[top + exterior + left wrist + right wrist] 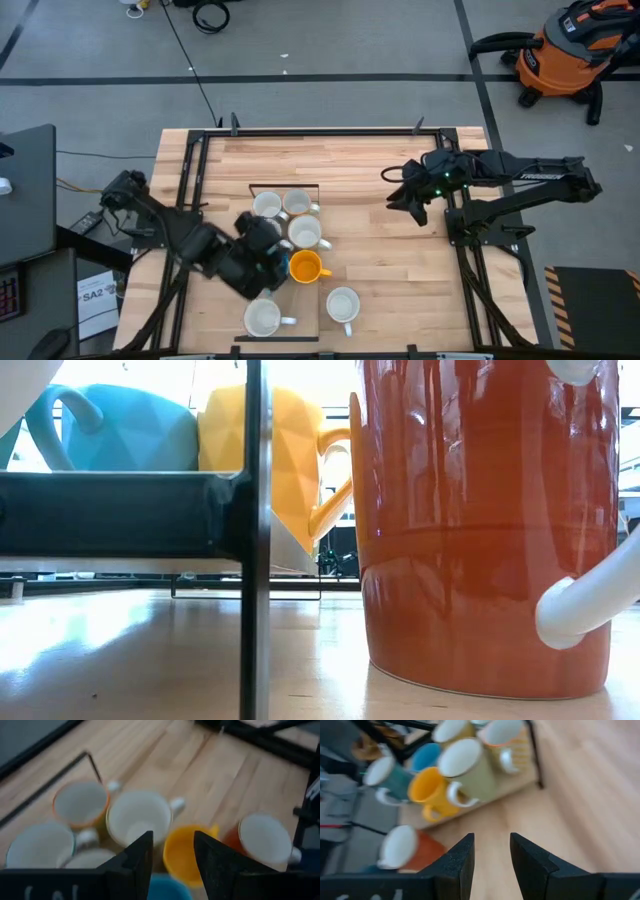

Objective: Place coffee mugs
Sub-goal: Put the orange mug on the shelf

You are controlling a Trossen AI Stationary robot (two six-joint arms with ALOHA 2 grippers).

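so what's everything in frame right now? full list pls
pale mugs: 4 seen from above, white to cream, far side of the cluster
yellow mug: 1, yellow, middle of the cluster
blue mug: 1, bright blue, beside the yellow one, hidden under the left arm from above
red-orange mug: 1, white inside, near the front edge
teal mug: 1, white inside, near the front edge
table: 1, light wood, black frame
vacuum: 1, orange and black, on the floor beyond the table
left gripper: jaws open, over the mug cluster
right gripper: jaws open, over bare wood on the right
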